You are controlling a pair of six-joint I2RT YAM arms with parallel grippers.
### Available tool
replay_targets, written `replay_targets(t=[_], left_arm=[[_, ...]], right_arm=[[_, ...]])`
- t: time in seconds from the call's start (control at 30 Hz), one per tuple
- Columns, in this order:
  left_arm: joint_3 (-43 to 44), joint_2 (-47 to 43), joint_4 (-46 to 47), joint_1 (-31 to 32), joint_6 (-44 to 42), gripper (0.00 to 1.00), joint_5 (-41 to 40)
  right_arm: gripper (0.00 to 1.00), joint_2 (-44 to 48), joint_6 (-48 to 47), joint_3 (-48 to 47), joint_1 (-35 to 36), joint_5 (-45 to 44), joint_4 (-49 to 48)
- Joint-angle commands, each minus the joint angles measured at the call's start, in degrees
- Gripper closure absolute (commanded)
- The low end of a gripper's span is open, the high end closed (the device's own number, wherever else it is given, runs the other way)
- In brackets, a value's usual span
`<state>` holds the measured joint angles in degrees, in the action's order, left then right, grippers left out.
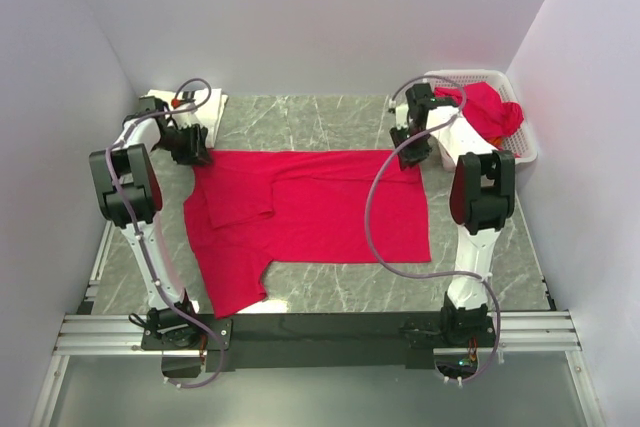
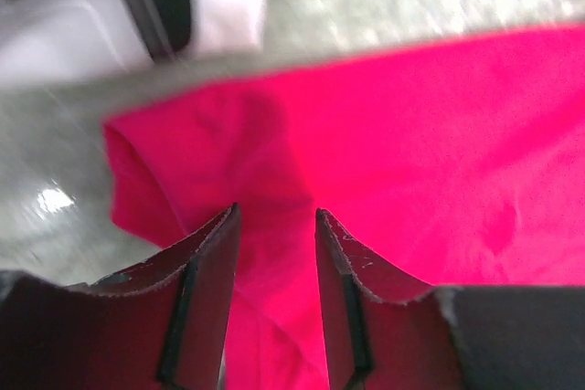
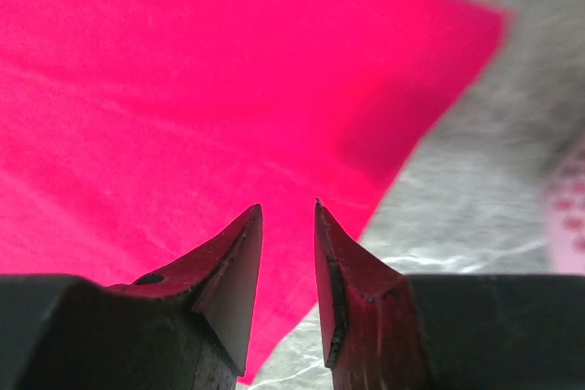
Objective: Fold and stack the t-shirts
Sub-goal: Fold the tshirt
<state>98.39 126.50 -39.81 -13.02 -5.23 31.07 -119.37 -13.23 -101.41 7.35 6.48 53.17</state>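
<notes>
A red t-shirt (image 1: 330,212) lies spread flat across the middle of the counter (image 1: 330,122); its far edge runs almost straight, parallel to the counter's far edge; on its left side a flap of cloth is folded over onto the body, and a narrower part reaches down towards the near left corner of the counter.

The left gripper (image 1: 190,152) sits at the far left corner of this t-shirt; in the left wrist view its fingers (image 2: 206,262) stand parted by a narrow gap right over the red cloth, with a crease running under the gap; nothing looks clamped between them, though the picture is blurred.

The right gripper (image 1: 408,159) sits at the far right corner of the same t-shirt; in the right wrist view its fingers (image 3: 233,262) are likewise a little apart, with a narrow gap; through that gap show the edge of the cloth and the grey marbled counter, and no cloth is pinched there; the corner of the t-shirt points away from the gripper, lying flat.

At the far right corner of the counter stands a white lattice basket (image 1: 527,144); a second red t-shirt (image 1: 490,107) is bunched inside it.
</notes>
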Motion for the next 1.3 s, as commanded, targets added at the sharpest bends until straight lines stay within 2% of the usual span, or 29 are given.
replay_targets(t=[0.0, 0.23, 0.43, 0.53, 0.67, 0.8, 0.87, 0.9, 0.93, 0.97, 1.1, 1.2, 1.27], left_arm=[[-2.41, -6.52, -1.4, 0.36, -4.15, 0.55, 4.16], [-9.26, -9.95, -4.49, 0.36, -10.23, 0.55, 4.35], [-13.58, -8.29, -0.97, 0.89, -9.18, 0.56, 3.74], [-11.74, -5.23, 0.69, 1.32, -7.6, 0.57, 2.77], [-4.2, 0.49, 0.27, 1.59, -5.23, 0.57, 2.77], [2.06, 2.53, -3.68, 1.68, -7.41, 0.55, 7.67], [3.3, 0.08, -6.58, 1.68, -11.7, 0.49, 10.14], [3.04, -1.33, -9.47, 1.59, -13.29, 0.48, 11.02], [2.69, -4.47, -11.15, 1.5, -15.31, 0.47, 13.03], [1.21, -6.33, -12.82, 1.42, -19.51, 0.41, 13.66], [-5.91, -16.09, -20.12, -0.51, -30.07, 0.36, 15.42], [-12.42, -22.6, -24.78, -2.88, -38.78, 0.35, 15.69], [-16.73, -26.03, -27.85, -4.03, -44.47, 0.35, 15.51]], right_arm=[[0.63, 0.99, -0.48, 3.58, 0.56, 0.99, -0.52], [0.64, -5.07, 0.14, 1.57, 0.47, -2.7, -2.54], [0.67, -10.35, 0.93, -3.44, 0.29, -6.39, -2.19], [0.68, -12.45, 1.54, -6.86, -0.32, -8.32, -2.1], [0.69, -16.15, 1.72, -13.72, -0.76, -9.11, -1.05], [0.65, -14.94, 0.06, -19.0, -0.68, -4.57, 2.2], [0.59, -11.17, -2.14, -16.47, -0.24, 0.53, 2.73], [0.57, -6.45, -3.19, -14.72, -0.06, 2.03, 2.82], [0.53, -3.88, -5.55, -10.61, 0.29, 3.09, 3.08], [0.5, -1.15, -6.97, -8.13, 0.81, 4.75, 3.34], [0.47, 16.31, -13.56, 6.98, 2.13, 6.44, 2.03], [0.47, 26.16, -18.75, 22.94, 3.97, 4.43, 0.54], [0.48, 30.58, -22.61, 29.3, 5.12, 2.15, -1.48]])
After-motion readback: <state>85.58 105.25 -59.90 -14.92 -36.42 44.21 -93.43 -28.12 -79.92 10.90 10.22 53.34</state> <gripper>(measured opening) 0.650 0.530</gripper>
